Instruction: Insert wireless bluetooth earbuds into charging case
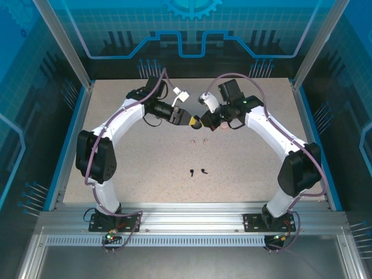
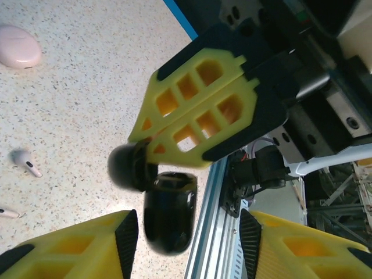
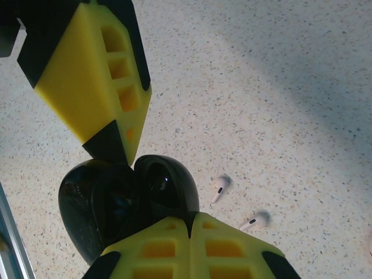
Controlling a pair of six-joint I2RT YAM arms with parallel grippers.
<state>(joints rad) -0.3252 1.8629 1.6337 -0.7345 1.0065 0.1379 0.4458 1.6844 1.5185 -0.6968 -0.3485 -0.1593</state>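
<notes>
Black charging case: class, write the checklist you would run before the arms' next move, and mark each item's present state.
1. Right gripper shut on the black charging case: ok.
2. Case lid open: ok, its two halves stand spread apart.
3. Left gripper free to pick: no, jaws closing around the case.
4. Black earbuds loose on the table, nothing over them: ok.
5. Case sockets empty: cannot tell, the interior is too dark.
</notes>
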